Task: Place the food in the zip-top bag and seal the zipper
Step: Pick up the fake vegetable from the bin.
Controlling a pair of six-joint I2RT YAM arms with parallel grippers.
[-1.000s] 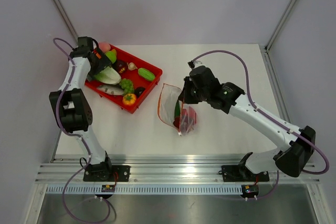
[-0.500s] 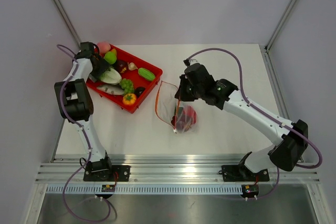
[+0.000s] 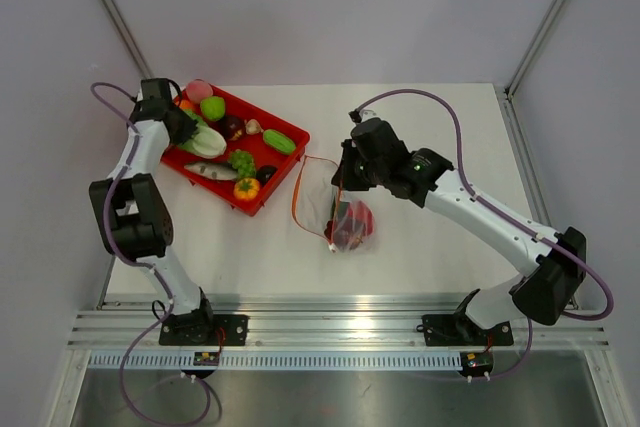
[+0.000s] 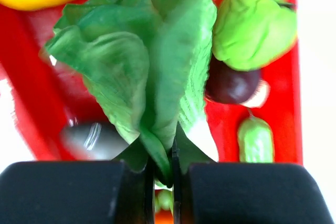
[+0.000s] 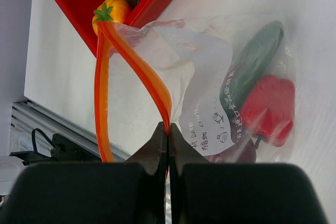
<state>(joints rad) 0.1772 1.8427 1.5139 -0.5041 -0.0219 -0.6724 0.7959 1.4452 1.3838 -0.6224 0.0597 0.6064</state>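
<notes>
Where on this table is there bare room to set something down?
Bare table: the back-right corner beyond the bag, and the wide front strip between tray and rail. Crowded: the tray, packed with food, and the narrow gap between tray and bag.

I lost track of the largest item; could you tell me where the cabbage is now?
In the top view the cabbage is at the far-left end of the red tray, its leaves pinched by the left gripper, next to a green fruit.
</notes>
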